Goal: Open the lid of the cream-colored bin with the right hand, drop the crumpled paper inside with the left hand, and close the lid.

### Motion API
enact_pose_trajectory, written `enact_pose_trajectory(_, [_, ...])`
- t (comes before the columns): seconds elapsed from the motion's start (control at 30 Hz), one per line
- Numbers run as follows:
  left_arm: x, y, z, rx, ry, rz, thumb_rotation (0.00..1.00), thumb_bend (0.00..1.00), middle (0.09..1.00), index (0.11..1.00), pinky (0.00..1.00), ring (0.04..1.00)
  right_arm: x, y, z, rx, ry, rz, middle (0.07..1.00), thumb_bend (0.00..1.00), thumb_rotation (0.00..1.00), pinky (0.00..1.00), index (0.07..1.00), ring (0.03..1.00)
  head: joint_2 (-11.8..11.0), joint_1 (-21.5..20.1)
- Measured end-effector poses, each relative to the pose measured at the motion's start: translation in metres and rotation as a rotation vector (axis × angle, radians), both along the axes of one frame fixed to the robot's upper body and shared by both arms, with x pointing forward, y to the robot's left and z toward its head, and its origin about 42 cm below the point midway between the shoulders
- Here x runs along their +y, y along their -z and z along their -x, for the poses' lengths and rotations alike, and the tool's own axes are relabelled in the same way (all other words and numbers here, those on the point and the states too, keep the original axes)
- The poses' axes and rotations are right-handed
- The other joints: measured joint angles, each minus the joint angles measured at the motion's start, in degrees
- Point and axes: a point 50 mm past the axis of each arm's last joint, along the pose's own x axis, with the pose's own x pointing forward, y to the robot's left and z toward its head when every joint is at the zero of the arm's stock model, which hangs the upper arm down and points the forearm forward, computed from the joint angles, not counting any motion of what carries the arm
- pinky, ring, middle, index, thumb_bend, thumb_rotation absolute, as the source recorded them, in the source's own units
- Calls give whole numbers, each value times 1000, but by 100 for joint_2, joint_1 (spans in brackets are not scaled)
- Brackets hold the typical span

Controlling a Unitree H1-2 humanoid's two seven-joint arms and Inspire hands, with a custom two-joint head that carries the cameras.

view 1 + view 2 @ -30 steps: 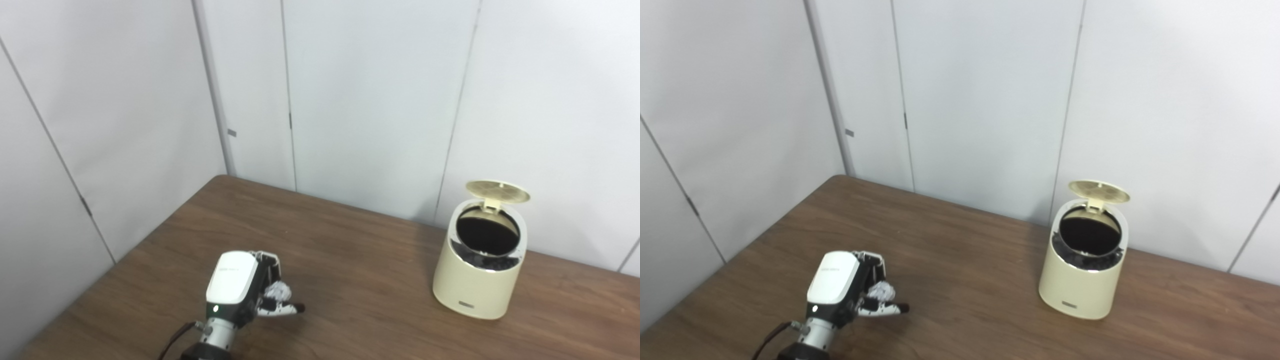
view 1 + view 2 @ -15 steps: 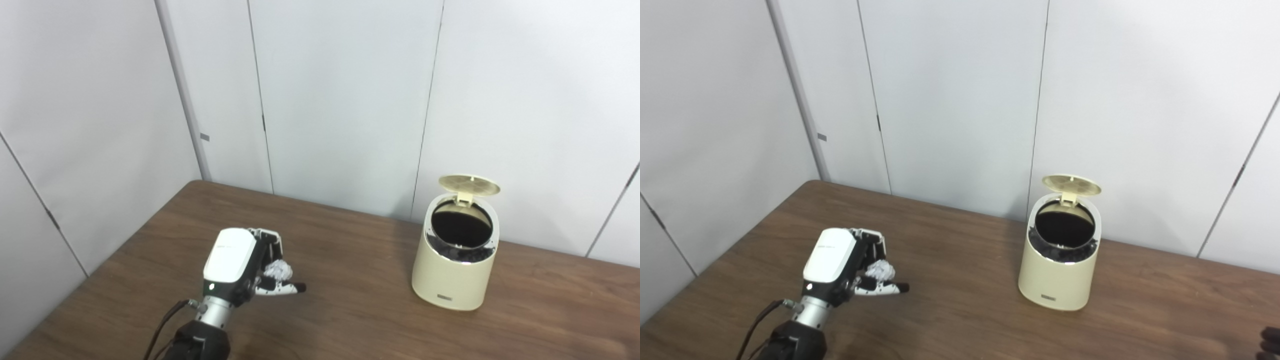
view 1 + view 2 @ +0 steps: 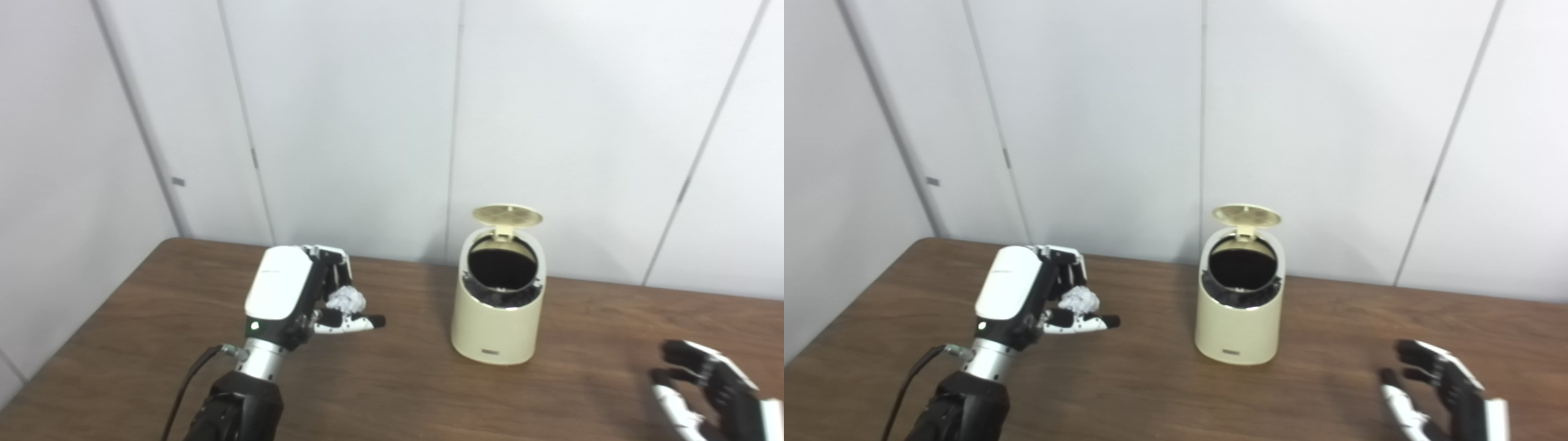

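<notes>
A: Cream-colored bin (image 3: 497, 306), left eye view: status?
B: Upright on the desk (image 3: 398, 392), lid (image 3: 507, 215) raised. Left hand (image 3: 294, 300) grips the crumpled paper (image 3: 345, 300), well left of the bin.
A: Right eye view?
B: Right hand (image 3: 1442, 395) low at the right, fingers spread, holding nothing.

A brown wooden table (image 3: 398, 392) with a visible grain fills the lower part of both views, its far edge running along the pale wall panels. One thing stands directly on it: a cream-colored bin (image 3: 497, 318), upright near the far edge (roughly mid-table, a little to the right), its round lid (image 3: 507, 214) tipped up and open at the back
</notes>
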Motion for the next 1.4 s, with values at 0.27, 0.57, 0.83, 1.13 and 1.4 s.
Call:
enact_pose_trajectory(0.27, [-26,-10,-18,-5,45,32,0,674,142,168,57,93,11,1,0,24,3,11,686,247,29,603,649,681,-44,-212])
enact_pose_trajectory(0.57, [-49,-12,-43,4,82,36,0,671,134,158,49,87,27,3,-4,24,6,-2,691,273,98,602,654,683,-176,-660])
enact_pose_trajectory(0.83, [-63,0,-54,31,98,48,0,682,123,146,42,79,37,3,-5,22,26,14,689,291,186,609,647,683,-220,-1011])
enact_pose_trajectory(1.13, [-80,1,-69,22,137,45,0,686,136,160,49,87,49,3,-6,9,32,27,689,282,188,621,641,697,-237,-1301])
enact_pose_trajectory(1.4, [-95,4,-80,19,178,37,0,664,134,159,48,85,67,3,-6,9,19,19,691,301,244,603,651,688,-281,-1670])
